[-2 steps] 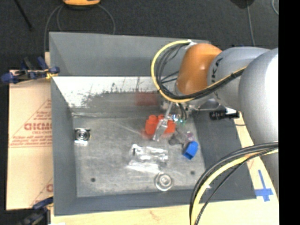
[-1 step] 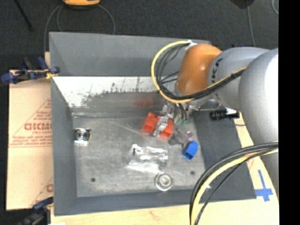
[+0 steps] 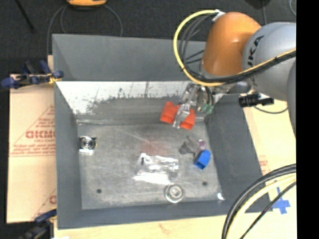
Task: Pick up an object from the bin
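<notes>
Orange-red piece (image 3: 169, 113), a small blocky plastic thing, sits between the fingers of the gripper (image 3: 182, 119) near the back wall of the bin (image 3: 70, 68), right of the middle. It seems to be raised off the floor, though how high cannot be judged from this angle. The fingers are closed narrowly across its middle, so that orange shows on both sides of them, more to the left than to the right. That uneven hold is the main risk. As I read it, the piece could pivot between the pads or slide out as the arm rises, since most of its bulk hangs to one side. It is also close to the sloping back wall, and a lift that drifts that way could knock it against the metal and jar it loose. If it drops, it would likely fall toward the small grey and purple thing (image 3: 192, 146) and the blue block (image 3: 202, 159) lying just below and to the right, and scatter them. The crumpled silvery wrapper (image 3: 157, 166), the metal ring (image 3: 173, 192) at the front and the small round metal part (image 3: 87, 143) at the left lie well apart from the gripper and look safe.
</notes>
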`<action>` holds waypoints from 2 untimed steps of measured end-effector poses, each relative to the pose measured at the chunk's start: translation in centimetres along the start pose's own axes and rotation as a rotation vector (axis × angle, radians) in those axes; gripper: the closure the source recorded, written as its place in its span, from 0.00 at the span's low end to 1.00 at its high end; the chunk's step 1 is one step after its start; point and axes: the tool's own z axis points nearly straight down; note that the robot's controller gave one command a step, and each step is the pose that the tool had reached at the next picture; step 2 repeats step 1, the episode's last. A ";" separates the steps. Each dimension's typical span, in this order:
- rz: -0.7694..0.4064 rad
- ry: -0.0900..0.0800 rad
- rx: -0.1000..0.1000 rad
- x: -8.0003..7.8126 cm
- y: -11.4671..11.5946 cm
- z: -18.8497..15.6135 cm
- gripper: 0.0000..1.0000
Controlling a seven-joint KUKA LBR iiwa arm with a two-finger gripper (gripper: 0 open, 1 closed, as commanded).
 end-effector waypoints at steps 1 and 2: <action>-0.386 0.000 0.004 0.7 -0.7 -7.4 1.00; -0.386 0.000 0.004 0.7 -0.7 -7.4 1.00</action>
